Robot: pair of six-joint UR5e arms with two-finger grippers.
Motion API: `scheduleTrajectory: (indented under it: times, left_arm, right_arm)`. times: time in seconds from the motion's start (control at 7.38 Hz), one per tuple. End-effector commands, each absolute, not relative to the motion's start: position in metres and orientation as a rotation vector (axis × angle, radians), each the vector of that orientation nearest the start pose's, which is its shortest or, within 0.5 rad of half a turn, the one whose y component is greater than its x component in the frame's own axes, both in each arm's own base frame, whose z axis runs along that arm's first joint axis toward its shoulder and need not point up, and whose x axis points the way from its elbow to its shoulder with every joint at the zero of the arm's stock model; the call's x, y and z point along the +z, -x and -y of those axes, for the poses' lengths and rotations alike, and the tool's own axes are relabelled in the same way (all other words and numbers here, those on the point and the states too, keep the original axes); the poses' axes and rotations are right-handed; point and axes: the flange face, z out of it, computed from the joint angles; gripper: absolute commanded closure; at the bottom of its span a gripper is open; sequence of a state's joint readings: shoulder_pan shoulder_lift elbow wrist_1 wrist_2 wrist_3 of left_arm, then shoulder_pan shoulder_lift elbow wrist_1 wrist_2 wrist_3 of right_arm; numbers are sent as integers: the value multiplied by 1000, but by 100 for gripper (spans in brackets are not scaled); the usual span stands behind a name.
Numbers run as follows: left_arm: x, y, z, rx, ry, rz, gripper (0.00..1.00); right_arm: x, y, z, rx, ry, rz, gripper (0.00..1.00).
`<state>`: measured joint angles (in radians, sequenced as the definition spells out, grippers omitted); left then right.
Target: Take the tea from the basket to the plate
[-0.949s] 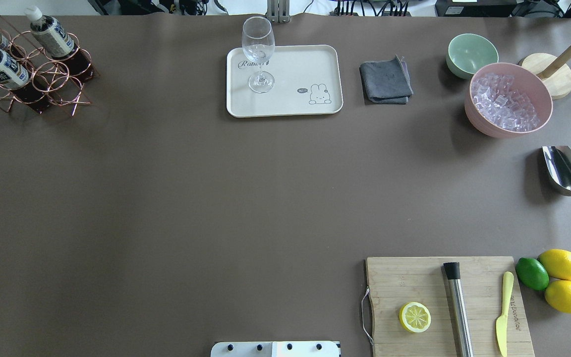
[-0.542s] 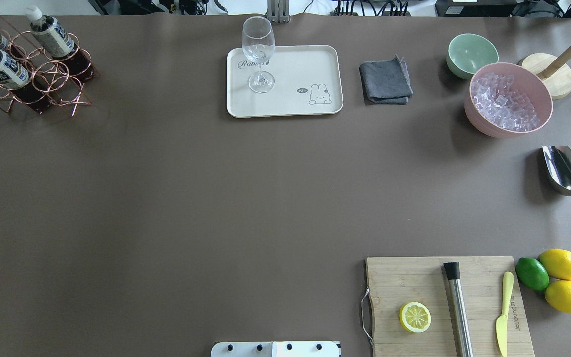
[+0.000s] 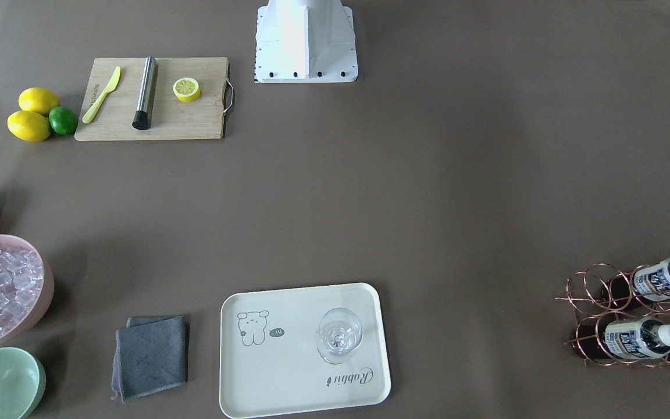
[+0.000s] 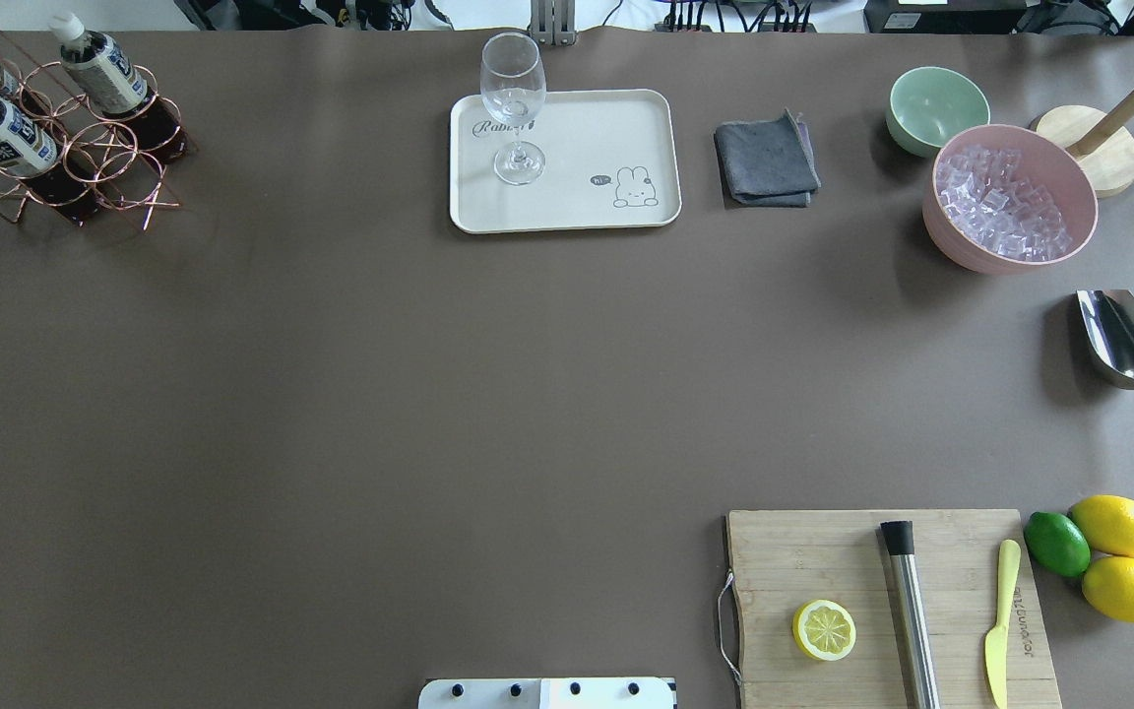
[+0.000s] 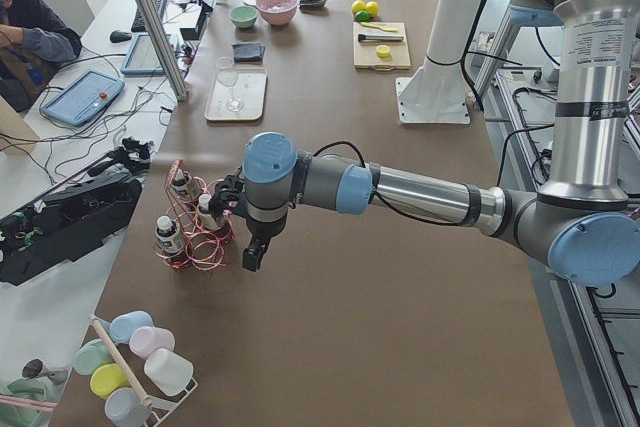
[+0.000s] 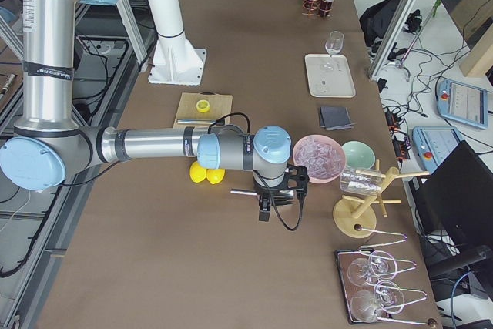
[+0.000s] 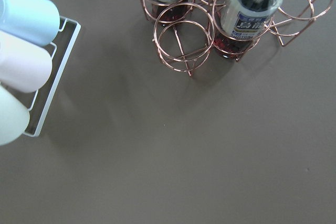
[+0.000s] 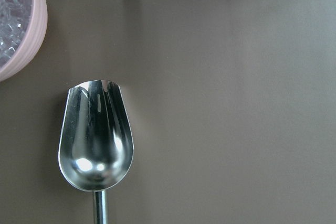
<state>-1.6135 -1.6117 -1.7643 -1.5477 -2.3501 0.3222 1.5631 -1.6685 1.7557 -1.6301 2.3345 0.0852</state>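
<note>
1. Tea (image 4: 99, 74): three like bottles of dark liquid with white caps and printed labels. All three sit in the rings of the basket (image 4: 94, 162).
2. Basket: copper wire, on the counter (image 4: 429, 394) at the far corner on my left side. My left wrist camera looks down on its near rings, with one bottle (image 7: 251, 11) close under the lens.
3. Plate (image 4: 567, 225): cream tray at the far edge of the counter, well apart from the basket. It carries a wine glass (image 4: 513, 108) at the end nearer the basket and a cartoon drawing at the other end. There is no tea on it.
4. Left end effector (image 5: 252, 252): it hangs pointing down, near the basket, on my side of it. Only the side camera shows it, so I cannot tell whether the fingers are apart or together.
5. Right end effector (image 6: 266, 209): it hangs over the steel scoop (image 8: 94, 140), near the pink bowl (image 8: 21, 24) of ice. Its finger state likewise cannot be told.
6. Also logged: a grey cloth (image 4: 767, 162) beside the plate, and a cutting board (image 4: 823, 551) with a lemon half (image 4: 824, 630).
</note>
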Motion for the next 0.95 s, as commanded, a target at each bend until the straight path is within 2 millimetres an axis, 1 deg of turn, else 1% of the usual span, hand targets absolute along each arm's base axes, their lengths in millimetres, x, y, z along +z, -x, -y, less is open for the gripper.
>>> scheduleTrajectory:
  times: [0.0, 0.14, 0.27, 0.41, 0.54, 0.68, 0.81]
  left_arm:
    - [508, 89, 590, 702, -491, -661, 2]
    - [501, 90, 625, 793, -517, -647, 3]
    - [485, 90, 636, 880, -551, -626, 4]
    - [474, 91, 646, 901, -558, -675, 4]
    - [456, 87, 672, 922, -551, -698, 4]
    - [441, 77, 691, 943, -547, -699, 4]
    - [434, 62, 696, 1047, -586, -688, 4]
  right_arm:
    - [620, -61, 453, 63, 8, 764, 0]
    - [619, -61, 453, 63, 7, 765, 0]
    - [619, -62, 452, 64, 6, 765, 0]
    - [619, -66, 452, 74, 2, 765, 0]
    - [619, -67, 452, 75, 0, 765, 0]
    - [620, -68, 452, 77, 1, 762, 0]
    - [620, -69, 452, 79, 0, 754, 0]
